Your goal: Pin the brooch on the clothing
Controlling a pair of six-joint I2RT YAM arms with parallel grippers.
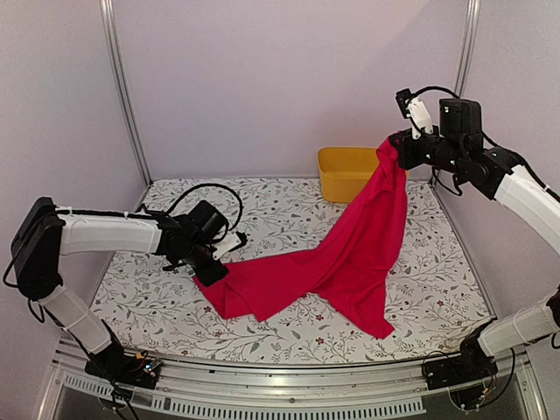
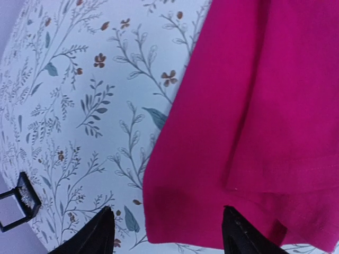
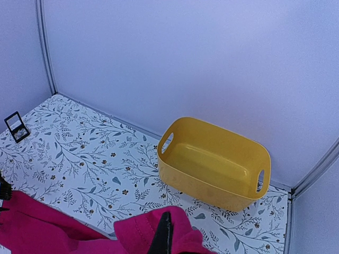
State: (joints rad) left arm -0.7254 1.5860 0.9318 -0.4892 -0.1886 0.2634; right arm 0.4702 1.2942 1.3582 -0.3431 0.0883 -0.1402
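Rectangular yellow plastic tub point(image 1: 346, 171) sits at the back of the white floral-print tablecloth point(image 1: 289, 210). The right gripper point(image 1: 398, 149) is clenched on a bunched fold of the bright red-pink plain fabric T-shirt point(image 1: 350, 254), held up in the air just beside the tub. From there the shirt drapes down and away from the tub, spreading flat on the cloth. The left gripper point(image 1: 213, 273) is well apart from the tub, at the shirt corner farthest from it, with its jaws spread and grasping nothing; the hem lies between the black fingertips point(image 2: 100, 233). A small black square box point(image 2: 30, 190) lies far from the tub. The tiny silvery-grey brooch point(image 2: 24, 197) shows only as a glint inside the box, too small for detail.
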